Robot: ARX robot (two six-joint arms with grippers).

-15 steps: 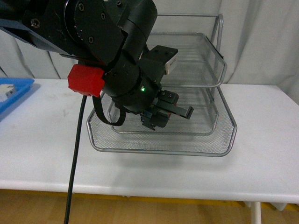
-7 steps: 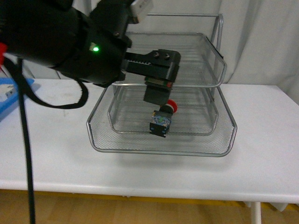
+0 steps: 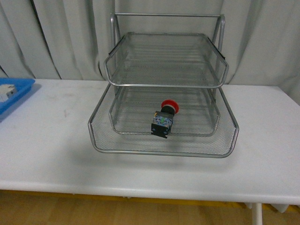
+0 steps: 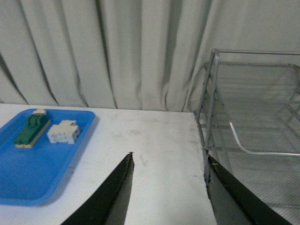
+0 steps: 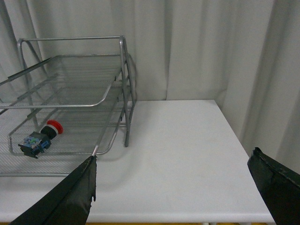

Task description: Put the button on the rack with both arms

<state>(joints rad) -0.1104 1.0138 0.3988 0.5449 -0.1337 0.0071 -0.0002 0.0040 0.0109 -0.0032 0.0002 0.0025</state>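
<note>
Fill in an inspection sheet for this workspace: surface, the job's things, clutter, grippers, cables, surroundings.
Surface: white table, a few faint marks.
Job's things: button lies on its side inside the rack, on a tier below the top one, red cap toward the back; which lower tier cannot be told. Nothing grips it.
Clutter: blue tray at the table's left end, holding a green-and-cream switch block and a white block.
Grippers: left gripper open, empty; right gripper open, empty; neither shows in the front view.
Cables: nothing seen.
Surroundings: pale curtain behind the table; wooden floor below.
</note>
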